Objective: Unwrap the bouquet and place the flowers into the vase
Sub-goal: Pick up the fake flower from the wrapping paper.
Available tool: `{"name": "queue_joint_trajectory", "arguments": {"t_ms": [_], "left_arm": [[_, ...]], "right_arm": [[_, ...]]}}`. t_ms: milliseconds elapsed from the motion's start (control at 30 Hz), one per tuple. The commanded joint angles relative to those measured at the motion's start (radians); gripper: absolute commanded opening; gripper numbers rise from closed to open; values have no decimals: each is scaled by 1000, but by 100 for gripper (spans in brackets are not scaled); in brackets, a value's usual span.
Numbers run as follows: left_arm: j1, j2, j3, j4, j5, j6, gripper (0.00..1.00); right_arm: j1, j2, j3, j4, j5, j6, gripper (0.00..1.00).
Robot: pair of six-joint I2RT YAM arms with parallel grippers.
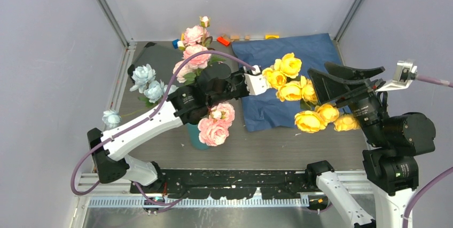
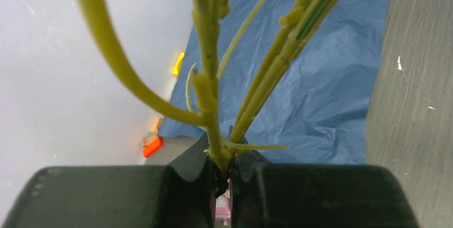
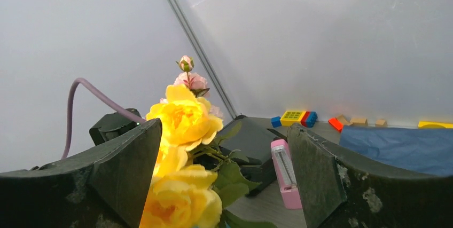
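The blue paper wrap [image 1: 299, 52] lies spread flat beyond both arms, so the unwrapping looks done. Pink flowers [image 1: 213, 131] stand in the teal vase [image 1: 195, 138] under the left forearm, while pale blue flowers [image 1: 145, 78] stand in it too, leaning out to that arm's left. The left gripper [image 2: 224, 177] is clamped on the green stems [image 2: 211, 94] of the yellow flowers [image 1: 290, 90], held in the air. The right gripper [image 3: 224, 132] stands wide apart around their blooms, holding nothing. The yellow flowers are not yet in the vase. No readable writing shows.
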Motion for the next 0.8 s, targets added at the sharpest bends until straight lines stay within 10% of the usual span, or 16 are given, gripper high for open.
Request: {"name": "queue_joint_trajectory", "arguments": {"t_ms": [0, 500, 767], "left_arm": [[18, -9, 54, -13, 16, -139, 0], [79, -35, 50, -55, 99, -245, 0], [79, -59, 92, -101, 232, -386, 0]], "right_arm": [[2, -52, -36, 131, 19, -22, 93], [3, -180, -89, 164, 267, -29, 95], [2, -105, -225, 222, 6, 117, 92]]}}
